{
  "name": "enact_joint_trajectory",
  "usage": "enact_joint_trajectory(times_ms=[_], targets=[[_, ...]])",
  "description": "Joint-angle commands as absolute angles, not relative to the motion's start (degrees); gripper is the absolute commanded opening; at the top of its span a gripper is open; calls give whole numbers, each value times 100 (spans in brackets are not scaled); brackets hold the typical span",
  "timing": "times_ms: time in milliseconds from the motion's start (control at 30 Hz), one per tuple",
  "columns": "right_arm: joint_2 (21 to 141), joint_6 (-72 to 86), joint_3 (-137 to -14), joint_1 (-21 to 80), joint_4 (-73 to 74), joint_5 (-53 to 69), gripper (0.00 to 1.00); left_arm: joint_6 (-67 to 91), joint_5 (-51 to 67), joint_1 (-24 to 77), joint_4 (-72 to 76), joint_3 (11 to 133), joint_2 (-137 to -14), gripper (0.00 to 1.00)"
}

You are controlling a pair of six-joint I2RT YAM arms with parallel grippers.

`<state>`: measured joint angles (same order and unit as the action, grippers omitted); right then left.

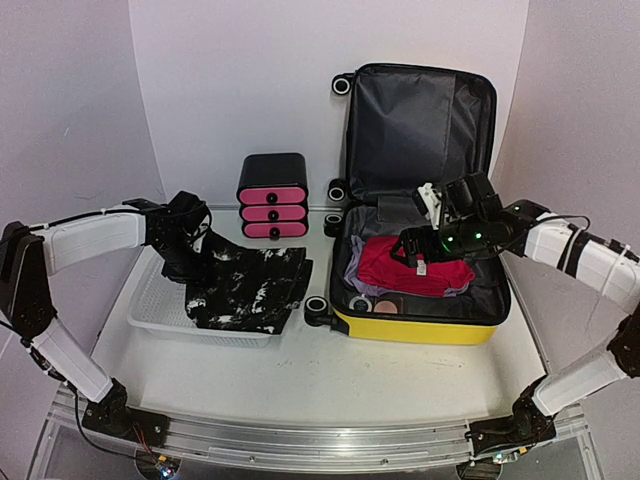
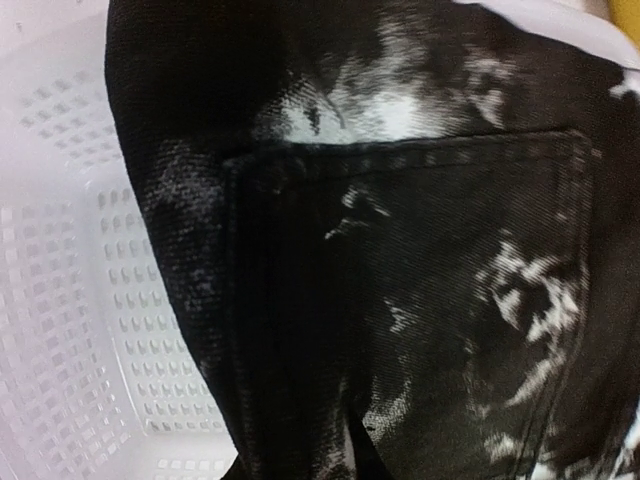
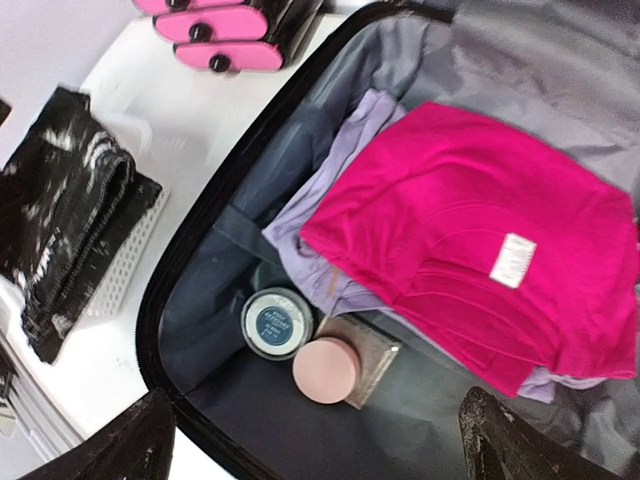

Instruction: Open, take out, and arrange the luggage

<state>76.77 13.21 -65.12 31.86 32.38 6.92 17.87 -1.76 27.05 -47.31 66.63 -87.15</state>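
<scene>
The yellow luggage (image 1: 420,326) lies open at the right, its dark-lined lid (image 1: 420,120) standing up against the back wall. Inside it, a magenta garment (image 3: 480,230) lies on a lavender one (image 3: 320,235). A white jar with a blue label (image 3: 276,322), a pink-lidded jar (image 3: 326,368) and a brown compact (image 3: 378,352) sit by the near wall. My right gripper (image 3: 320,445) hovers open over these, holding nothing. My left gripper (image 1: 195,268) is shut on black-and-white jeans (image 1: 250,285) draped over the white mesh basket (image 1: 155,312). The jeans (image 2: 400,300) hide its fingers in the left wrist view.
A black-and-pink drawer box (image 1: 272,195) stands at the back between the basket and the luggage. The luggage wheels (image 1: 318,305) stick out on its left side. White walls enclose the table on three sides.
</scene>
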Motion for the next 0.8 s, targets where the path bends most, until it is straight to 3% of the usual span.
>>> enact_joint_trajectory(times_ms=[0,300,633,700,767], targets=[[8078,1494,-6884,3629,2905,817,98,1852,-1274,2585,-4539,6592,-9054,0],[9281,3261,-7274,4436,1460,1334,98,1916,-1072,2576,-4206,6577,-9626,0],[10612,4921,-7867,4912,354,888,98,3709,1102,2695,-2615,5746,-10157,0],[10642,4966,-7827,5067,224,742,95,4133,1261,2850,-2189,5508,-10150,0],[10633,5095,-7632,5131,61,717,84,4422,1273,2985,-1851,5325,-10061,0]])
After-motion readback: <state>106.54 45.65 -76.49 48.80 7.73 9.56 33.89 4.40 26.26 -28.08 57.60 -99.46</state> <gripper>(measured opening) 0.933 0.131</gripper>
